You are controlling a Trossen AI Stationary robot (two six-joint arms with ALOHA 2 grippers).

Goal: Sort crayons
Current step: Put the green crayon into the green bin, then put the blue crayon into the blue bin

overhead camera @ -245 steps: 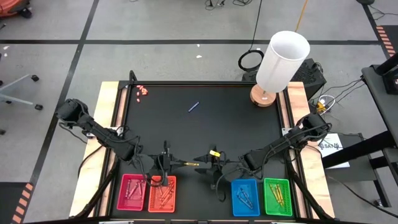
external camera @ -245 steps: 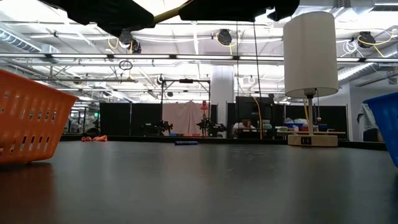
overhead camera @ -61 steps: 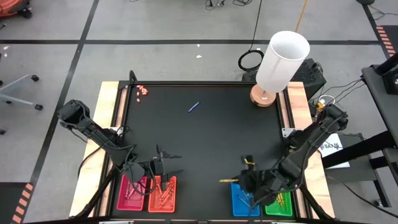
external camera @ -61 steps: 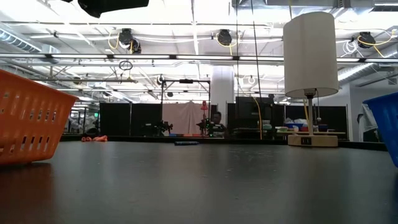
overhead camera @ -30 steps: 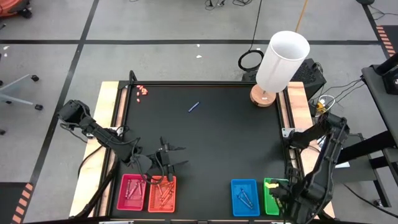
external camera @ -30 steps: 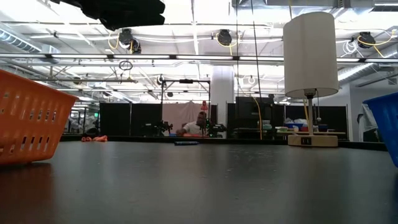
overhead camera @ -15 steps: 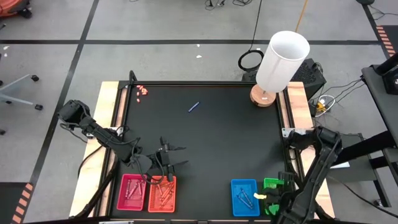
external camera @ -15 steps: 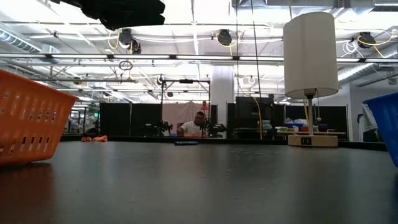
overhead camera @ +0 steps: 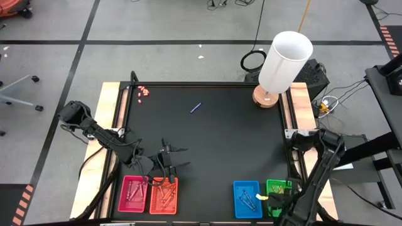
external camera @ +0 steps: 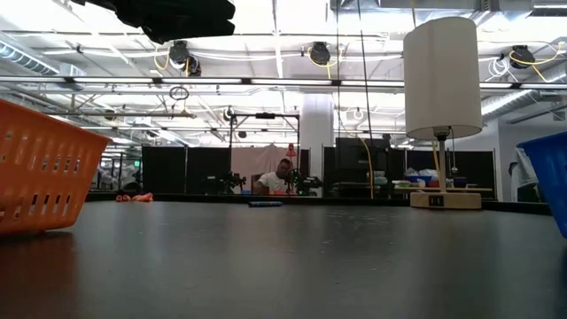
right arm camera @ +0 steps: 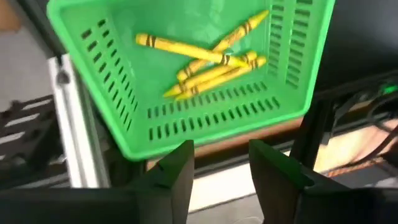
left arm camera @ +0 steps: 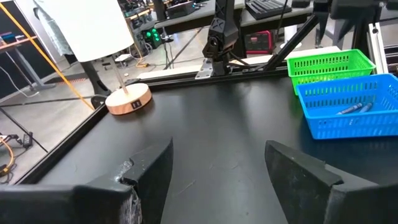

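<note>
Right gripper (right arm camera: 219,163) hovers over the green tray (right arm camera: 118,127) at the table's near right corner, fingers parted and empty; yellow crayons (right arm camera: 208,59) lie inside. Clear the rim before swinging away! One blue crayon (overhead camera: 196,108) waits mid-table toward the far edge. Left gripper (left arm camera: 214,171) idles spread above the orange tray (overhead camera: 163,194).

Right hand (right arm camera: 221,163) parted, empty; left hand (left arm camera: 217,168) wide.

From above, the right arm (overhead camera: 314,182) covers much of the green tray (overhead camera: 280,196). The crayons in the red tray (overhead camera: 132,194) and orange tray (overhead camera: 163,195) are too small to count.
</note>
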